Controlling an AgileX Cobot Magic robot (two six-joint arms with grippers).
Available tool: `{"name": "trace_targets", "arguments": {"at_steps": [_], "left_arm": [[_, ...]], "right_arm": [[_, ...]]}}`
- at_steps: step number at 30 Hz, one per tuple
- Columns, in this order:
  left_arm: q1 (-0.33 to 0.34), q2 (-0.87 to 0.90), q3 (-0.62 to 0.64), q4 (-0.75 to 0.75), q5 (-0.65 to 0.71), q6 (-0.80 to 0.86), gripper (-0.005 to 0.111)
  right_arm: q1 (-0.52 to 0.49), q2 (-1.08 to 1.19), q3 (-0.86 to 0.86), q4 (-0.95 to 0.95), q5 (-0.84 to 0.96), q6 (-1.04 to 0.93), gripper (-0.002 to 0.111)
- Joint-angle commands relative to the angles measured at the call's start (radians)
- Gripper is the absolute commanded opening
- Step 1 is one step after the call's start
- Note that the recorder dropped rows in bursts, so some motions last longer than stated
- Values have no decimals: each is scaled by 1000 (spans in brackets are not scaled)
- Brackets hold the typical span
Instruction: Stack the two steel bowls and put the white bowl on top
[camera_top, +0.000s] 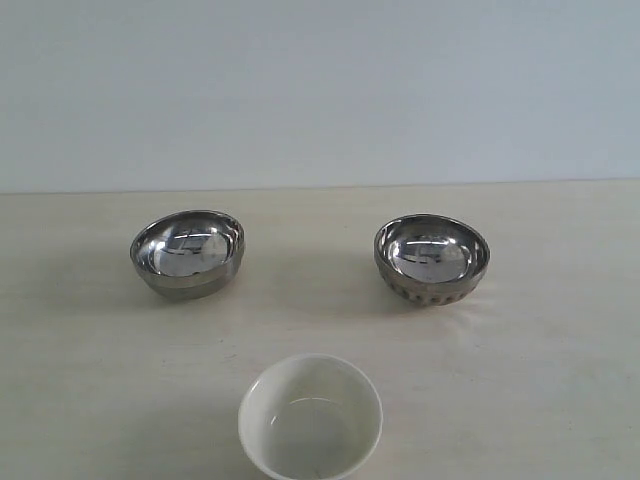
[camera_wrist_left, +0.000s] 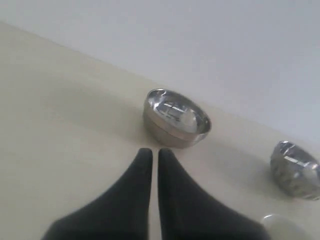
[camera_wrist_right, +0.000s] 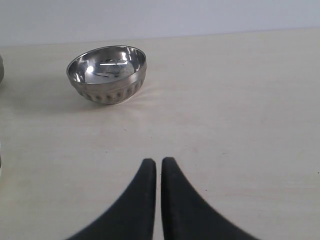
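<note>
Exterior view: smooth steel bowl (camera_top: 188, 253) sits beyond the white bowl (camera_top: 311, 418) to its left, ribbed steel bowl (camera_top: 432, 259) beyond it to its right (all apart, upright, unstacked). Left gripper (camera_wrist_left: 151, 152) and right gripper (camera_wrist_right: 158, 162): fingers together, holding nothing, neither touching the white bowl.

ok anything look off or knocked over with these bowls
Nothing stands out: the smooth steel bowl, the ribbed steel bowl and the white bowl all sit upright and apart on the table, with no spill or damage visible.
</note>
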Motion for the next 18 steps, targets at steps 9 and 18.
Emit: {"name": "trace_targets", "arguments": {"at_steps": [9,18], "left_arm": [[3,-4,4,-525,-75,-13,4],[3,-4,4,-593,-176,-13,4]], "right_arm": [[-7,2,0,-6,-14,-3,0],[-7,2,0,-6,-14,-3,0]]}}
